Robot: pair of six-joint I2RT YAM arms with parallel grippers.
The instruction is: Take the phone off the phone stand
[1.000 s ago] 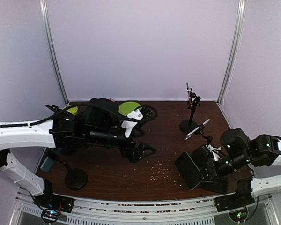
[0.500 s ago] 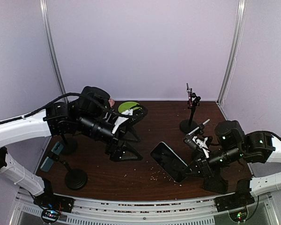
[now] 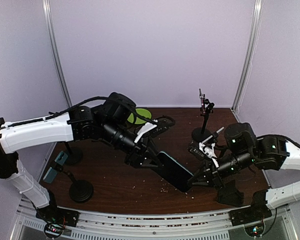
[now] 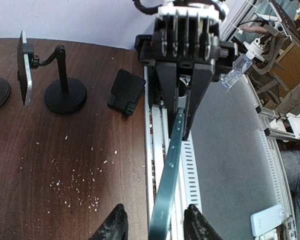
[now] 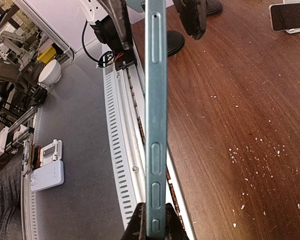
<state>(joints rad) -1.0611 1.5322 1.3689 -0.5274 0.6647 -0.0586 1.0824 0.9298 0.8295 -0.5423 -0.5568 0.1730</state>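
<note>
Phone (image 3: pixel 174 171) is hanging edge-on above the table (image 3: pixel 115 187), between both arms. Right gripper (image 3: pixel 193 183) is clamping one end tight. Left gripper (image 3: pixel 152 159) is straddling the other end, fingers (image 4: pixel 114 226) part-spread, gaps showing either side. Stand (image 3: pixel 204 117) is sitting front right.

Soft, even light falls from above. The pale walls are bright, and the dark counter (image 3: pixel 115 192) is dimmer, with faint shadows under the arms. In the wrist views the wood carries a mild sheen. The phone (image 5: pixel 156 100) edge is sharp, while the left hand (image 4: pixel 155 225) at the frame bottom looks soft. The rails bow toward the edges.
</note>
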